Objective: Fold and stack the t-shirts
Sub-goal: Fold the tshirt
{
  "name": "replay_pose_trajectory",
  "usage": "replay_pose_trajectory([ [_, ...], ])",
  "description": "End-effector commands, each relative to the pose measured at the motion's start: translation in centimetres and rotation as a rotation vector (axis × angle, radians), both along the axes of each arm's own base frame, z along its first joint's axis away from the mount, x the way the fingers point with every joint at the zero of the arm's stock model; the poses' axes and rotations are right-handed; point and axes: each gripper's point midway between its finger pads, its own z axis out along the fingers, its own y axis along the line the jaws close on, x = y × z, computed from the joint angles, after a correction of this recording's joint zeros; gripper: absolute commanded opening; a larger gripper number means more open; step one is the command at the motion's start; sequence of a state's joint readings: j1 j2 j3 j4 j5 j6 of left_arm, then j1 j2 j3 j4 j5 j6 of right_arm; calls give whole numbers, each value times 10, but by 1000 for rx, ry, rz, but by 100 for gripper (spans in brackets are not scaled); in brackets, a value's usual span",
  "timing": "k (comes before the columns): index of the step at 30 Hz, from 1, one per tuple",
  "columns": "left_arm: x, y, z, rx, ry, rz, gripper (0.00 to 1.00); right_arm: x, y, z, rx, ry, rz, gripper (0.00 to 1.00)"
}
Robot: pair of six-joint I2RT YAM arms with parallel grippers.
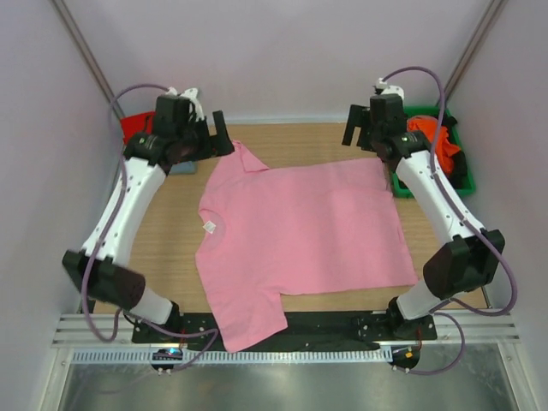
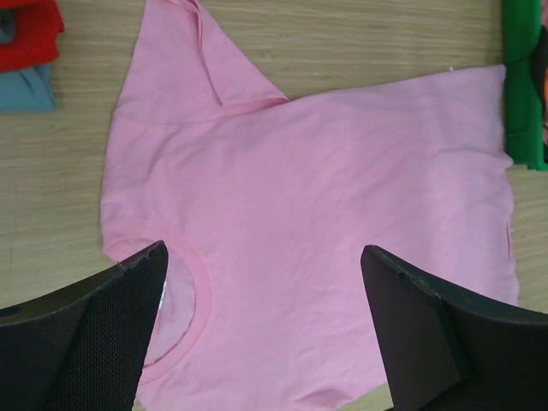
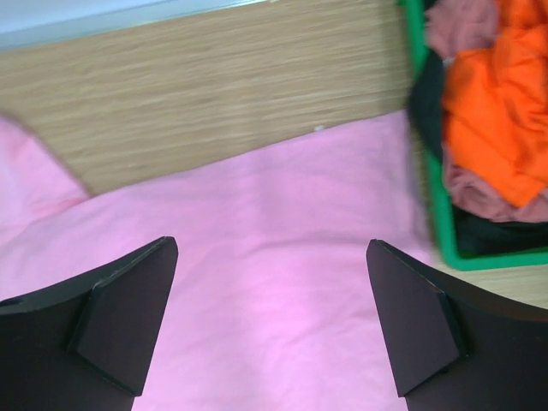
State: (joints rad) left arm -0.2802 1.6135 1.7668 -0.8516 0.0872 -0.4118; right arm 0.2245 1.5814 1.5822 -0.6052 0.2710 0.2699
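– Left gripper (image 2: 261, 255) is wide open on my screen, both fingers (image 2: 86, 342) spread and nothing between them. It hangs above the pink t-shirt (image 1: 300, 231), clear of the cloth.
– And your other one?
– Right gripper (image 3: 272, 247), same story: jaws parted wide, empty, hovering over the hem end of that shirt.
– Where's the shirt sitting?
– Spread flat on the wooden table (image 1: 167, 248), directly beneath both tools. Its collar lies under the left gripper, by the left finger, and the far sleeve pokes out ahead of that gripper. The near sleeve droops over the table's near edge, back toward the arm bases.
– What else is around the left tool?
– Ahead and off to its left I've got the red t-shirt (image 2: 30, 30), with the grey-blue t-shirt (image 2: 26, 86) under it. Both lie on the table, apart from the pink one.
– Right side?
– To the right of the right gripper stands the green bin (image 3: 438, 218), with the orange t-shirt (image 3: 497, 94) bunched inside among other cloth, some dark, some dusty pink. The pink hem runs right up to the bin's wall; touching or not, I cannot tell from here.
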Motion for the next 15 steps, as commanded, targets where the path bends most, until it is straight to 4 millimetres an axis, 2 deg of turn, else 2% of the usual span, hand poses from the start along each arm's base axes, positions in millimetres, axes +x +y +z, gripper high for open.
replay_pose_trajectory([
  [1, -55, 16, -4, -4, -12, 6, 93, -18, 75, -26, 63, 63, 198, 98],
  [2, -77, 23, -28, 3, 37, 20, 93, -18, 89, -32, 52, 71, 229, 97],
  [3, -91, 27, -30, 0, 32, 26, 93, -17, 102, -26, 54, 58, 255, 96],
  [4, -118, 35, -34, -6, 12, 32, 92, -20, 124, -27, 58, 58, 303, 94],
  [5, -129, 41, -35, -9, -1, 52, 92, -15, 137, -37, 64, 75, 327, 93],
  [6, -141, 46, -37, -11, -8, 64, 91, -10, 152, -30, 79, 61, 357, 91],
  [7, -154, 51, -49, -10, 3, 81, 91, -9, 168, -31, 86, 60, 392, 89],
  [8, -171, 55, -37, -43, -61, 81, 91, -4, 180, -31, 95, 48, 417, 87],
  [9, -181, 54, -36, -66, -82, 69, 91, 5, 200, -38, 103, 56, 462, 85],
  [10, -191, 55, -48, -70, -71, 61, 91, 5, 218, -41, 102, 53, 505, 82],
  [11, -203, 58, -40, -91, -132, 59, 92, 10, 234, -44, 113, 42, 545, 81],
  [13, -214, 65, -46, -127, -135, 120, 95, 26, 261, -63, 84, 46, 589, 77],
  [14, -223, 64, -36, -160, -190, 107, 95, 27, 275, -69, 71, 45, 615, 76],
  [15, -227, 57, -30, -192, -218, 60, 95, 37, 287, -55, 69, 2, 623, 74],
])
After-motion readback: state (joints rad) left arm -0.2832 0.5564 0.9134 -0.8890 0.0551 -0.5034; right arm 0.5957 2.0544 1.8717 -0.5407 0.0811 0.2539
